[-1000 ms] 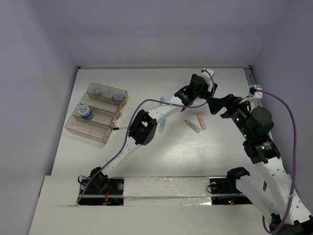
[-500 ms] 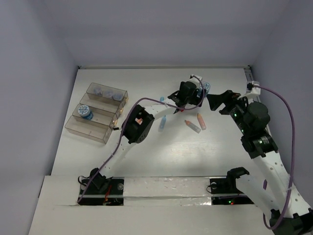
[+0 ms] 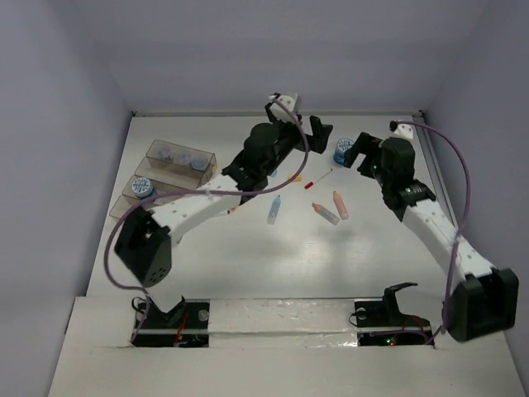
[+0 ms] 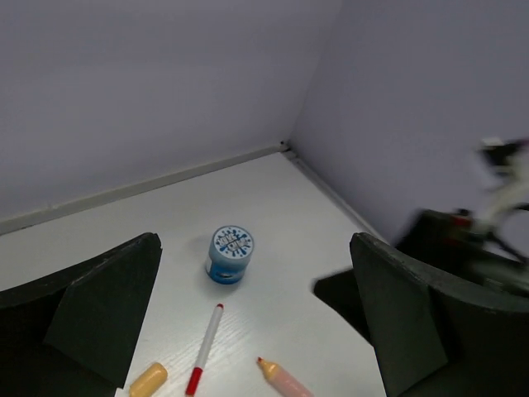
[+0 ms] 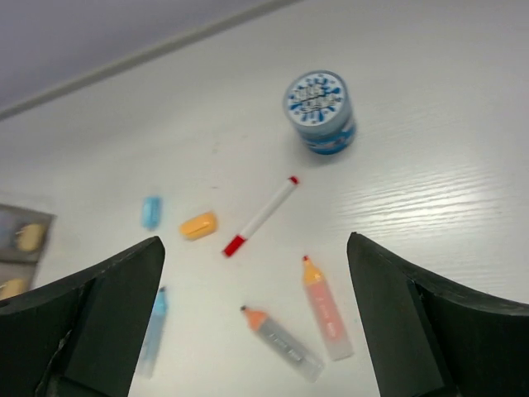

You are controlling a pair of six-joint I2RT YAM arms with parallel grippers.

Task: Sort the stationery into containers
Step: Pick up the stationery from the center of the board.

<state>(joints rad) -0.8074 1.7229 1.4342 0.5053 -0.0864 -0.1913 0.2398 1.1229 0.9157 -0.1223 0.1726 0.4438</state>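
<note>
A blue-topped tub [image 3: 340, 151] stands far back on the table, with my open left gripper [image 3: 312, 135] just left of it and my open right gripper [image 3: 356, 152] just right of it. Neither holds anything. The left wrist view has the tub [image 4: 229, 254] ahead of the left gripper [image 4: 256, 318], with a red-capped pen [image 4: 205, 349] nearer. The right wrist view shows the tub [image 5: 320, 112], the pen [image 5: 259, 216], a pink marker [image 5: 324, 318], a grey marker [image 5: 281, 343] and a blue marker [image 5: 152, 331] below the right gripper [image 5: 260, 322]. The clear containers [image 3: 165, 186] sit far left.
A yellow cap [image 5: 198, 225] and a blue cap [image 5: 150, 212] lie loose left of the pen. One container compartment holds a blue-topped tub [image 3: 145, 188], and another holds lilac tubs [image 3: 178, 155]. The back wall runs close behind both grippers.
The left arm's elbow has swung down and left while its gripper moved toward the back wall. The right gripper has moved up and left to the blue tub, which was covered before.
</note>
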